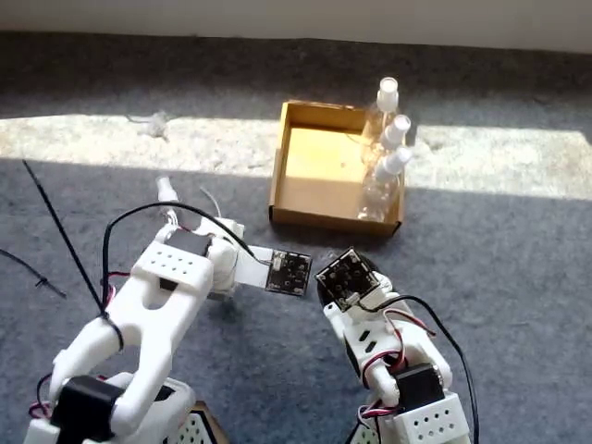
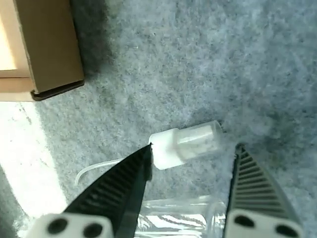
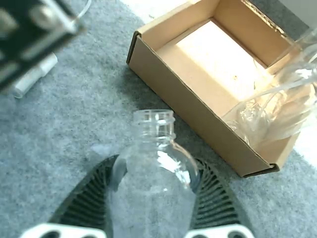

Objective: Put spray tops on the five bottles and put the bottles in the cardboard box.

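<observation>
Grips an uncapped bottle (image 3: 153, 188) in the right gripper (image 3: 157, 161), near the cardboard box (image 1: 276, 180) holding three capped bottles (image 1: 384, 148). Poises the left gripper (image 2: 194, 147), jaws spread, over a spray top (image 2: 184, 144) on the table (image 1: 509, 259). Probably next: closing on it, then aligning with the neck.

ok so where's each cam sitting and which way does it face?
High view: fixed above and behind the arms, looking down over the carpet to the cardboard box; left arm and right arm show.
Left wrist view: on the left arm, looking down past its open left hand at a spray top.
Right wrist view: on the right arm, looking past the right hand, shut on a capless bottle, toward the box.
Shared: all three show the box.
</observation>
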Motion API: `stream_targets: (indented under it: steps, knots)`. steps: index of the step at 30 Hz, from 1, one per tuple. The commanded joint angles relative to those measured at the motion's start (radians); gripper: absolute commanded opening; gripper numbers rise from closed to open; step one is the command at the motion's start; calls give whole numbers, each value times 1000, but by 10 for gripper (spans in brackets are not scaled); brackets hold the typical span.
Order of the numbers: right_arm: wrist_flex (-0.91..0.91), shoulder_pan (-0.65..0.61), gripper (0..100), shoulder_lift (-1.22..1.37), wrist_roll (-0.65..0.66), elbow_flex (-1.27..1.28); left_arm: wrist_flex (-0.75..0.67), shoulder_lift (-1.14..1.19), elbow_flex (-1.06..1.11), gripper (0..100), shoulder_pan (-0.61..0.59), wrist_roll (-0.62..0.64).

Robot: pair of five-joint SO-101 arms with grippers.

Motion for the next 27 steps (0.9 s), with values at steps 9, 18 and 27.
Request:
stream_targets:
  steps: [9,18,27]
  knots:
    - [-18,12,5,-5,-3,148,121,223,-243,249,-36,-565]
    - [-18,12,5,-5,-3,148,100,343,-263,248,-33,-594]
    - [-18,12,5,-5,-3,148,101,484,-331,229,-81,-529]
